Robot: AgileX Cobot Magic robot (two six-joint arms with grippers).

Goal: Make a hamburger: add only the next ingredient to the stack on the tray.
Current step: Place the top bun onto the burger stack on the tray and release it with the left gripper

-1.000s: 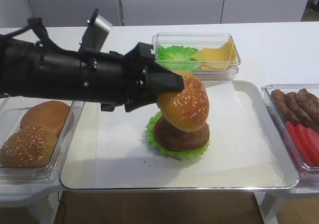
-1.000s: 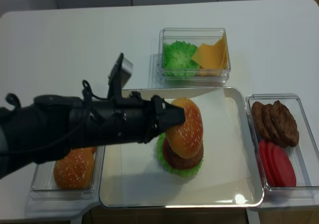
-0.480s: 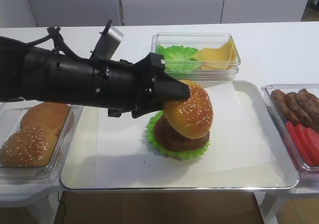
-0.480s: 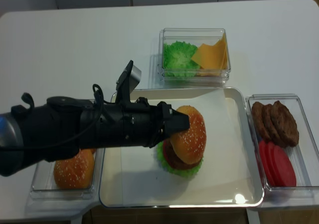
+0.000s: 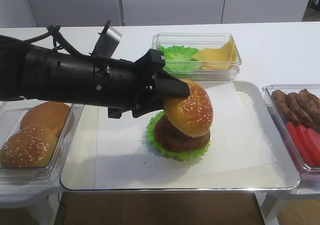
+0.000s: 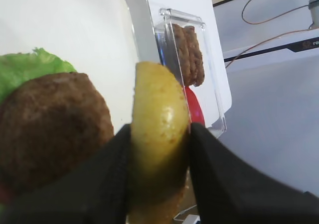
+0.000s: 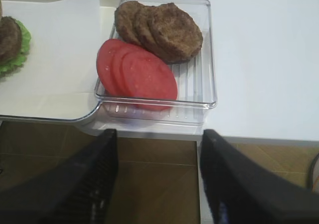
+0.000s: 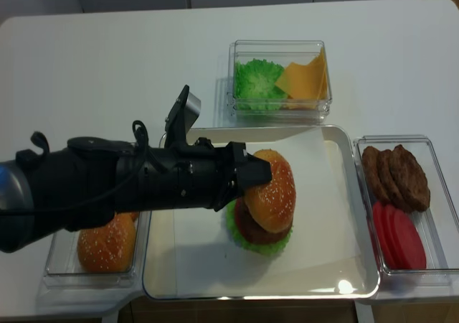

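My left gripper [image 5: 176, 91] is shut on the sesame bun top [image 5: 189, 110], holding it tilted just above the stack [image 5: 176, 137] of brown patty and green lettuce on the silver tray [image 5: 280, 150]. In the left wrist view the bun top [image 6: 158, 119] sits edge-on between both black fingers [image 6: 112, 179], beside the patty [image 6: 52, 119]. From the realsense view the bun top [image 8: 271, 190] leans over the stack [image 8: 252, 231], with the left gripper [image 8: 252, 174] at its left edge. My right gripper [image 7: 158, 176] hangs open over the table's front edge with nothing between its fingers.
A clear container of buns [image 5: 35, 132] stands left of the tray. Behind it a container [image 5: 197, 55] holds lettuce and cheese. To the right a container [image 7: 157, 59] holds loose patties and tomato slices. White paper [image 5: 125, 150] lines the tray.
The left arm carried the bun top slightly right and down toward the stack over the last second, then barely moved. The grip stays shut.
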